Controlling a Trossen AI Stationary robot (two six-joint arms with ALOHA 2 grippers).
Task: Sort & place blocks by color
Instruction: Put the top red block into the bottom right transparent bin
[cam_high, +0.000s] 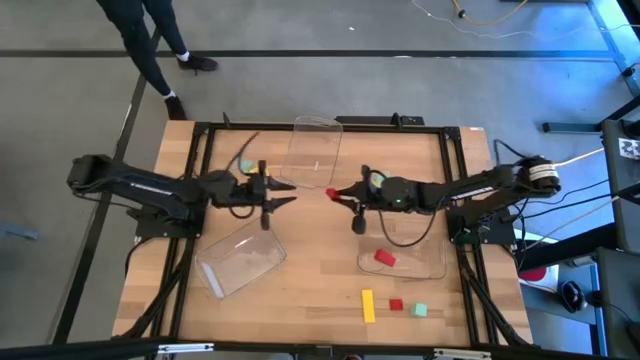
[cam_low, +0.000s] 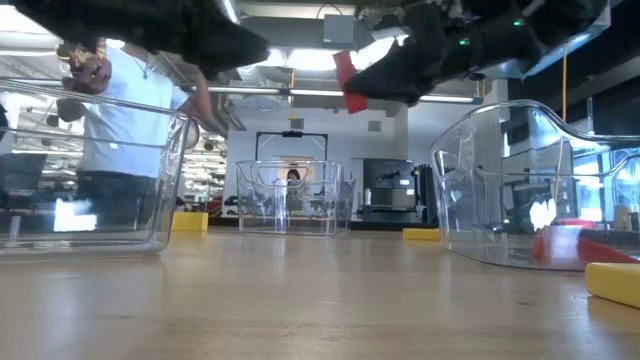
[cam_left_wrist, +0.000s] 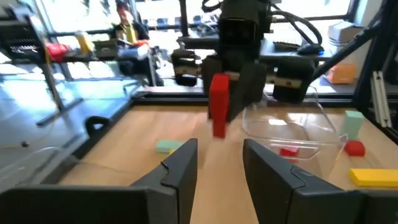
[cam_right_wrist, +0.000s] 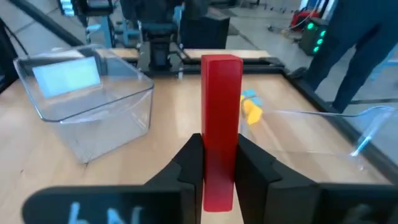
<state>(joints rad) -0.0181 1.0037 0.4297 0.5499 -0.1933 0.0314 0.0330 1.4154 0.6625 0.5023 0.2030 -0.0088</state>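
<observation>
Red, and long like a short bar, one block (cam_right_wrist: 220, 127) stood upright between the closed fingers of the right claw (cam_high: 340, 196), which gripped it around its middle and held it in the air above the wooden bench (cam_high: 310, 285). The landmark was the clear tray (cam_high: 405, 245) on the right side of the bench, which already held a red block (cam_high: 384, 258). The gripped bar hung beside that tray, toward the bench's middle, not over it. The left claw (cam_high: 283, 194) faced it from the far side of the middle, near but apart, its fingers parted and empty. Nearer the front edge than the tray lay a yellow bar (cam_high: 368, 305), a small red cube (cam_high: 396, 304) and a mint cube (cam_high: 421, 310). The likely risks were these: with the bar clamped only around its middle, a quick swing could tip or slip it; a low path could knock it against the tray's wall; and the two claws, so close, could collide.
</observation>
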